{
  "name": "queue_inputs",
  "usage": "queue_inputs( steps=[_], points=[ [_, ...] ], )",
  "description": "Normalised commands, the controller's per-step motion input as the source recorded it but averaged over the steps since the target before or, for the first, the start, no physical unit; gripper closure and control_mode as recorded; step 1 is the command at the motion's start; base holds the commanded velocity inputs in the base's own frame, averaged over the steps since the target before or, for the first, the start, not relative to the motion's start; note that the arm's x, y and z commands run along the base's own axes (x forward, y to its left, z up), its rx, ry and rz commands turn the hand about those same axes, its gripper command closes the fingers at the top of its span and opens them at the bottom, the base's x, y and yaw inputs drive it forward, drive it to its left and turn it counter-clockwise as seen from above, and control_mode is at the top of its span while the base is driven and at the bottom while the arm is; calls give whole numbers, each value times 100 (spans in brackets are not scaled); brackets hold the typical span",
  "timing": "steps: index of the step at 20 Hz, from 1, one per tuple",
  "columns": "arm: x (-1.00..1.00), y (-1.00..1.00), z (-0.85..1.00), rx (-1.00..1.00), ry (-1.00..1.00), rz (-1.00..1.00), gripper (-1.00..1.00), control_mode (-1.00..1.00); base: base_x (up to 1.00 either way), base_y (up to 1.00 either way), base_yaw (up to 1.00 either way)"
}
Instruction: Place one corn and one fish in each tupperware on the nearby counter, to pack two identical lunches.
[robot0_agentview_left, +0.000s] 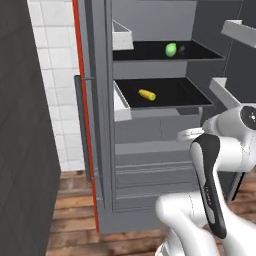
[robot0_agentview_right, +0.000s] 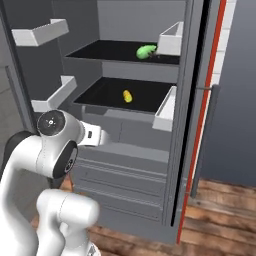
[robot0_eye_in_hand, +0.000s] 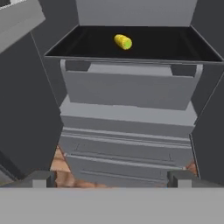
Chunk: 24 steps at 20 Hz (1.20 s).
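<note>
A yellowish corn (robot0_eye_in_hand: 123, 41) (robot0_agentview_left: 147, 94) (robot0_agentview_right: 127, 96) lies on the lower black shelf (robot0_eye_in_hand: 175, 48) of an open fridge. On the upper shelf rests a lime-green corn (robot0_agentview_left: 171, 49) (robot0_agentview_right: 146, 51). Just beside it is a small dark shape (robot0_agentview_left: 182, 49), too small to tell whether it is a fish. My gripper (robot0_eye_in_hand: 111, 180) is open and holds nothing. It hangs in front of the fridge, below the lower shelf and well short of the yellowish corn. The tupperware and the counter are out of view.
Grey drawers (robot0_eye_in_hand: 127, 131) fill the fridge under the shelves. Door bins (robot0_agentview_right: 42, 32) (robot0_agentview_right: 55, 95) jut out on the open door beside my arm. White bins (robot0_agentview_left: 122, 35) (robot0_agentview_right: 170, 39) sit at the shelf ends. A red-edged panel with a handle (robot0_agentview_left: 80, 120) flanks the fridge.
</note>
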Motion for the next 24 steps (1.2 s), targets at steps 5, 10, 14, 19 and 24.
queue_inputs(
  steps=[5,10,14,19,24],
  points=[
    [0,0,0,0,0,0,-100,100,75,0,0],
    [0,0,0,0,0,0,-100,100,95,0,0],
    [0,0,0,0,0,0,-100,100,99,0,-1],
    [0,0,0,0,0,0,-100,100,47,0,-4],
    [8,0,7,0,5,-7,-100,-100,2,0,-1]
  ],
)
